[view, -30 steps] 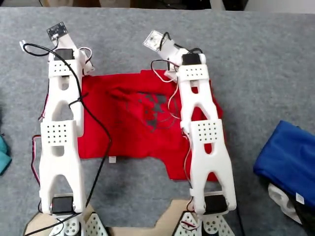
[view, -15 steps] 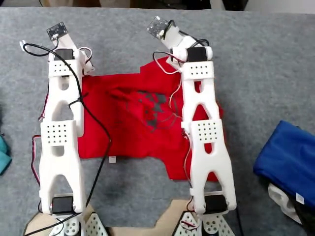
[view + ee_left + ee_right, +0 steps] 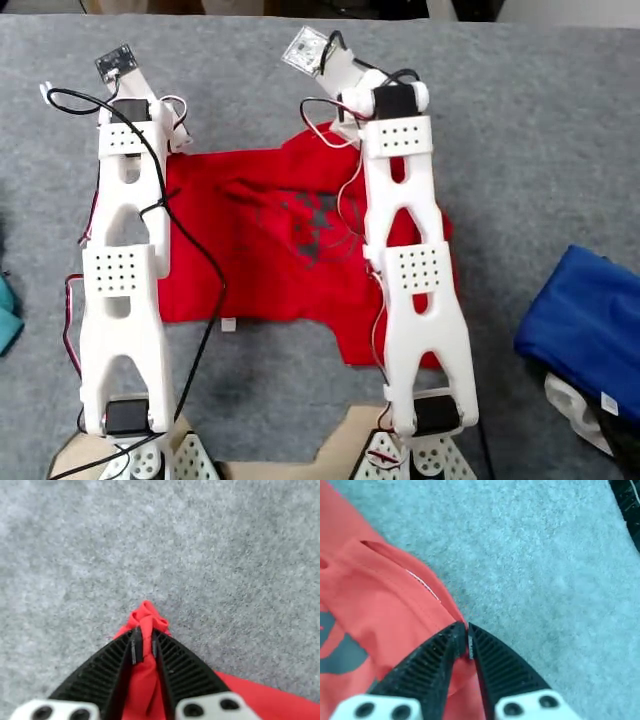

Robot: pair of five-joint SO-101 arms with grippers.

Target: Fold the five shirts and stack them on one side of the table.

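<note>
A red shirt (image 3: 265,260) with a dark print lies spread flat on the grey table between my two arms. At the shirt's far left corner my left gripper (image 3: 173,141) is shut on a bunched tip of red cloth (image 3: 145,614), the black fingers (image 3: 116,666) pinching it close to the table. My right gripper (image 3: 336,124) is shut on the shirt's far edge near the collar (image 3: 395,560), with a thin fold of red cloth caught between its fingertips (image 3: 451,639).
A folded blue shirt (image 3: 585,322) lies at the right edge with a white garment (image 3: 572,398) under it. A bit of teal cloth (image 3: 6,312) shows at the left edge. Grey table (image 3: 520,130) stretches bare beyond the red shirt.
My right gripper has risen above the table, lifting the shirt's far edge with it. The left arm has kept still.
</note>
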